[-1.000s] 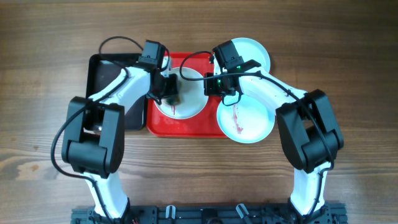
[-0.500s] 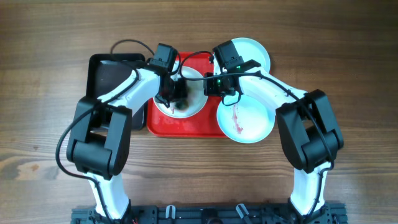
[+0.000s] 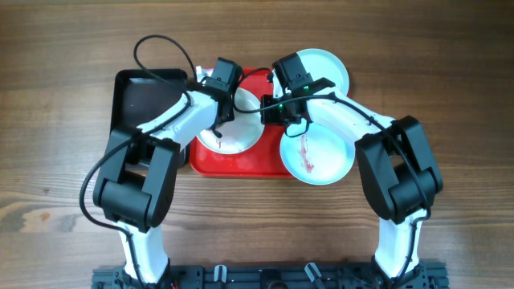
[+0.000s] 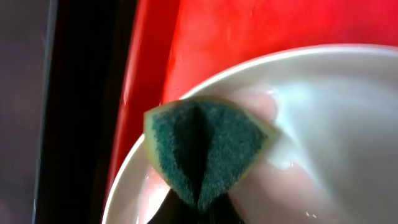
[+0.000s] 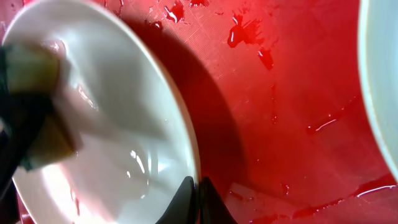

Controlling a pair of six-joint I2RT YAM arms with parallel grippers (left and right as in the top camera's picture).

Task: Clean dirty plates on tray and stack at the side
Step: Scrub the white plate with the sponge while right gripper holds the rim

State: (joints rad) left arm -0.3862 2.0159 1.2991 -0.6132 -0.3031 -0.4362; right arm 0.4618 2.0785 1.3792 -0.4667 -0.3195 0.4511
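The white plate (image 3: pixel 237 136) lies wet on the red tray (image 3: pixel 241 164). My left gripper (image 3: pixel 218 112) is shut on a green sponge (image 4: pixel 208 146) and presses it onto the plate's far left part (image 4: pixel 323 124). My right gripper (image 5: pixel 198 199) is shut on the white plate's right rim (image 5: pixel 124 124) and also shows in the overhead view (image 3: pixel 271 108). A pale blue plate (image 3: pixel 317 152) with a red smear lies at the tray's right end. Another pale blue plate (image 3: pixel 325 68) lies on the table behind it.
A smaller black tray (image 3: pixel 140 96) sits against the red tray's left side. Red liquid drops and puddles lie on the red tray floor (image 5: pixel 280 93). Bare wood table surrounds the trays.
My left gripper has carried the sponge from the plate's near left area toward its far side. The red smear on the plate's near left part still shows. The right arm has stayed put.
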